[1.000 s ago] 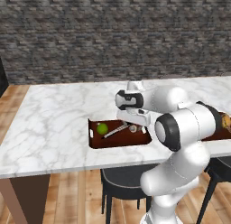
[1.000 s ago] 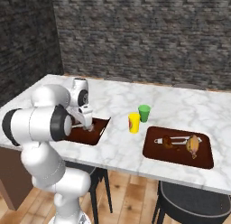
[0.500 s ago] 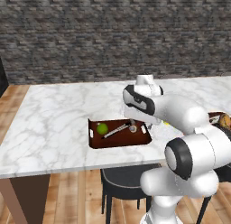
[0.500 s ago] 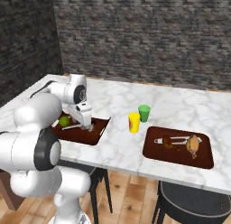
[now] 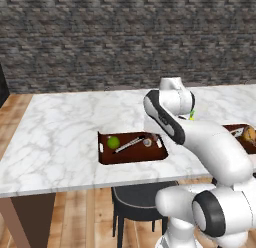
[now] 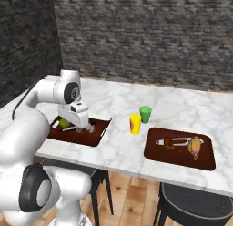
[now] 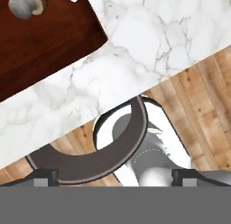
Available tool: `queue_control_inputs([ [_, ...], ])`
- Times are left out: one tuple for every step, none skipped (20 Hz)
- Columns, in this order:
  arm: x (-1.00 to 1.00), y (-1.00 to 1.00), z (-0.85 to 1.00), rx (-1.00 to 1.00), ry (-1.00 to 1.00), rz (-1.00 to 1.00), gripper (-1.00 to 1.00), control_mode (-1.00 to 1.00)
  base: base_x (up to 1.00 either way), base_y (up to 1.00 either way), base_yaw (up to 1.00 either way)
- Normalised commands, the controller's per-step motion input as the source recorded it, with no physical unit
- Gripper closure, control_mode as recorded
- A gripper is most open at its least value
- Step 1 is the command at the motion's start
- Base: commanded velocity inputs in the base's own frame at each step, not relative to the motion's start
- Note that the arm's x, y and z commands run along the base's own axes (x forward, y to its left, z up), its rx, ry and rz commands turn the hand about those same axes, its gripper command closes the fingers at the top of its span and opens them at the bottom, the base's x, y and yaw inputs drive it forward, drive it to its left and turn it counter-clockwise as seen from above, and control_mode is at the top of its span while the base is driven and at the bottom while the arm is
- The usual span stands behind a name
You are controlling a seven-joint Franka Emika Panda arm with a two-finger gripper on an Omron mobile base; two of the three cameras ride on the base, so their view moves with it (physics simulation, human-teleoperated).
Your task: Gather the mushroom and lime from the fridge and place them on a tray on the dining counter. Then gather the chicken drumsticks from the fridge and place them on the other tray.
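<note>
We see the end effector with its jaws spread wide and nothing between them, hanging over the near end of the left tray on the marble bench. From the hand camera its two dark fingertips sit far apart at the bottom, with the bench edge, a dark stool seat and wood floor below.

The lime lies in the left tray, toward its left end. The mushroom lies in the same tray toward the right, apart from the lime, with a knife-like utensil between them. The mushroom also shows at the hand view's top left corner on the dark tray.

The other tray sits well apart to the right and holds a chicken drumstick beside some cutlery. A yellow cup and a green cup stand between the trays, close together.
</note>
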Motion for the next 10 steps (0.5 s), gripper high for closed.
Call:
queue_control_inputs([
  [-0.82, 0.08, 0.11, 0.0, 0.0, 0.2, -1.0, -1.0, 0.0, 0.0, 0.0],
  [-0.79, 0.12, 0.09, 0.0, 0.0, 0.2, -1.0, -1.0, 0.0, 0.0, 0.0],
  [-0.81, 0.13, 0.1, 0.0, 0.0, 0.21, -1.0, -1.0, 0.0, 0.0, 0.0],
  [-0.8, 0.11, 0.1, 0.0, 0.0, 0.21, -1.0, -1.0, 0.0, 0.0, 0.0],
  [-0.78, 0.11, 0.13, 0.0, 0.0, 0.22, -1.0, -1.0, 0.0, 0.0, 0.0],
  [-0.75, 0.09, 0.17, 0.0, 0.0, 0.22, -1.0, -1.0, 0.0, 0.0, 0.0],
  [-0.76, 0.09, 0.18, 0.0, -0.01, 0.22, -1.0, -1.0, 0.0, 0.0, 0.0],
  [-0.76, 0.09, 0.22, 0.0, -0.03, 0.21, -1.0, -1.0, 0.0, 0.0, 0.0],
  [-0.79, 0.09, 0.21, 0.0, -0.04, 0.21, -1.0, -1.0, 0.0, 0.0, 0.0],
  [-0.8, 0.1, 0.22, 0.0, -0.05, 0.21, -1.0, -1.0, 0.0, 0.0, 0.0],
])
